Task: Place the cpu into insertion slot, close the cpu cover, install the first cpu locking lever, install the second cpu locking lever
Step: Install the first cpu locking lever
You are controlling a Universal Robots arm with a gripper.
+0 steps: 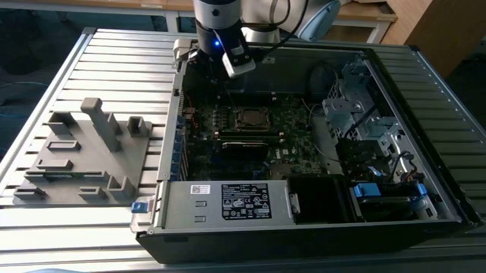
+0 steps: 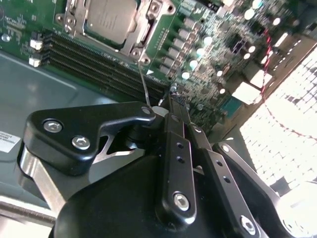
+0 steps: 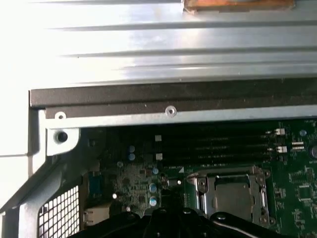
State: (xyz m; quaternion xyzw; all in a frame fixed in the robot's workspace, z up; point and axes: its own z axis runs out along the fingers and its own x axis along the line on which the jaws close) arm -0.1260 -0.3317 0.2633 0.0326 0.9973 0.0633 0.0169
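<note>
The cpu lies in its socket on the green motherboard, dull silver top up. The cpu cover, a shiny metal frame, lies flat around it. A thin wire locking lever stands up from the socket corner, and its free end reaches close to my fingertips; I cannot tell if they touch. My gripper is shut, black fingers together, hanging above the board beside the socket. In the exterior view the gripper is over the far part of the case, behind the socket. The first wrist view has the cpu beside the gripper.
The open computer case lies on a slatted metal table. Memory slots run beside the socket. A grey fixture block stands at the exterior view's left. Drive cages and cables fill the case's right side.
</note>
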